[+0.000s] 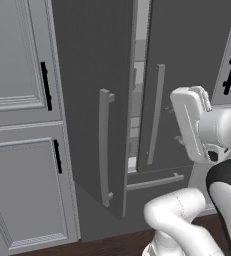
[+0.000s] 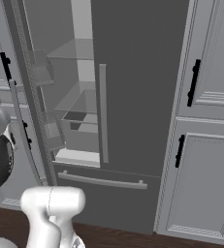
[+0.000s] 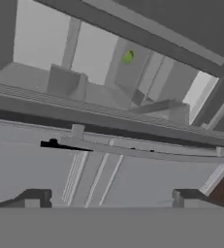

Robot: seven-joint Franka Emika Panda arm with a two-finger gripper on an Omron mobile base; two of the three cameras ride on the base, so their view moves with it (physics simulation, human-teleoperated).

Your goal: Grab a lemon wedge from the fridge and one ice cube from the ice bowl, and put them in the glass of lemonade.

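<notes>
With its gripper (image 3: 108, 196) spread wide and empty, the arm risks clipping the half-open left door (image 1: 94, 100) of the fridge (image 2: 133, 97) while reaching for the tiny lemon wedge (image 3: 128, 57) deep inside

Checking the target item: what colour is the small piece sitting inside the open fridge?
Yellow-green. The lemon wedge shows best in the hand view, against the fridge's pale grey inside.

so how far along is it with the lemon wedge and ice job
Done: the fridge has its left door swung partly open, showing pale shelves inside. In hand: nothing; the gripper is open and empty, facing the fridge interior, where a tiny yellow-green piece, probably the lemon wedge, sits deep inside. Left: reach in for the wedge, then the ice cube, and put both in the lemonade.
</notes>
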